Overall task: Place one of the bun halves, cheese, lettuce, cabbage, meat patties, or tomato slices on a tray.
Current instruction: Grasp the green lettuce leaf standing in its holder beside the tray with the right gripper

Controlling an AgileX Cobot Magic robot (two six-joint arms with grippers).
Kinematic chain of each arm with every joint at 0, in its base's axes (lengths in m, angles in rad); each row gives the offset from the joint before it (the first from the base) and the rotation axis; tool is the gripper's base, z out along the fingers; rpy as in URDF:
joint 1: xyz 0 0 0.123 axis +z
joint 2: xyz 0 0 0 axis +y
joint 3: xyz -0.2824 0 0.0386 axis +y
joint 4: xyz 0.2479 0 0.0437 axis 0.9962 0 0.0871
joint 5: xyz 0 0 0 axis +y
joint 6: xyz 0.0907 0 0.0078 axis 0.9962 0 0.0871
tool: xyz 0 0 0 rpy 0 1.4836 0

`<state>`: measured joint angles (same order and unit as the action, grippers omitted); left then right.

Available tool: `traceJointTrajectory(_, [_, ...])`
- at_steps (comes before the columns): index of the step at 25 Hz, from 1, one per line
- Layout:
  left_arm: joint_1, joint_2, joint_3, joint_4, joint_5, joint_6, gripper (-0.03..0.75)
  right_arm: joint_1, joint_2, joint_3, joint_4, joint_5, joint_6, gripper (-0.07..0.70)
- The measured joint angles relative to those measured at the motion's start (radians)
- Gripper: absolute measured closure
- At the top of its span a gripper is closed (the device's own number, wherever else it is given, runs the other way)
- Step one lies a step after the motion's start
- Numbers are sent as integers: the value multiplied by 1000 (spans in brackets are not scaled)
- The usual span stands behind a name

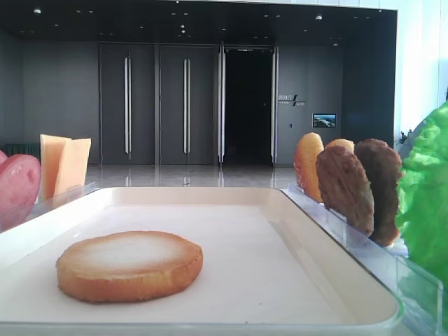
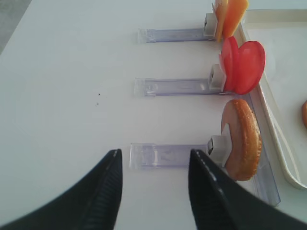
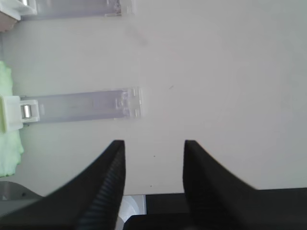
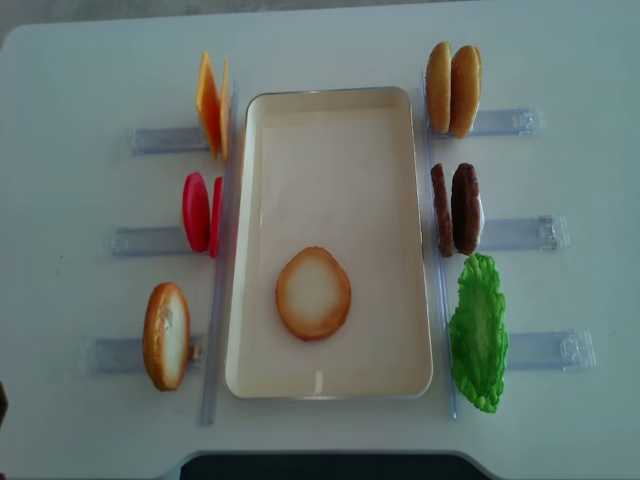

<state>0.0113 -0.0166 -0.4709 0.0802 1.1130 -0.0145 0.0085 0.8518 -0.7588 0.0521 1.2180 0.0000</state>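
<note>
Bun half point(image 4: 313, 293) lies flat on tray point(image 4: 395, 110); both grippers' fingers released, empty.

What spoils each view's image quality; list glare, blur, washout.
Low exterior view: bright window washes out the right edge behind the lettuce. Right wrist view: soft, pale, low contrast; the right tool is a dark silhouette. Overhead view: even light, sharp tray. Left wrist view: tomato slices slightly blurred.

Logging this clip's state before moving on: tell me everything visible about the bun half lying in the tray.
The bun half is a round bread disc with a golden-brown rim and a paler, toasted face turned up. It lies flat on the floor of the cream-white tray, in the near half and slightly left of centre, clear of the rim. Nothing else touches it; no gripper is near it. It looks whole and undamaged.
</note>
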Motion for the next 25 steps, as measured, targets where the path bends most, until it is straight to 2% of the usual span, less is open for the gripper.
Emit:
traceJointTrajectory(5, [0, 0, 0, 2, 0, 0, 370, 6, -1, -3, 98, 2, -25, 352])
traceJointTrajectory(8, [0, 0, 0, 2, 0, 0, 370, 58, -1, -3, 165, 3, -18, 352])
traceJointTrajectory(11, [0, 0, 0, 2, 0, 0, 370, 159, -1, -3, 191, 3, 32, 351])
traceJointTrajectory(17, [0, 0, 0, 2, 0, 0, 370, 446, 3, -3, 194, -3, 227, 334])
traceJointTrajectory(20, [0, 0, 0, 2, 0, 0, 370, 590, 27, -3, 138, -47, 342, 334])
traceJointTrajectory(22, [0, 0, 0, 2, 0, 0, 370, 654, 51, -3, 97, -79, 410, 334])
traceJointTrajectory(25, [0, 0, 0, 2, 0, 0, 370, 698, 91, -3, 73, -133, 451, 334])
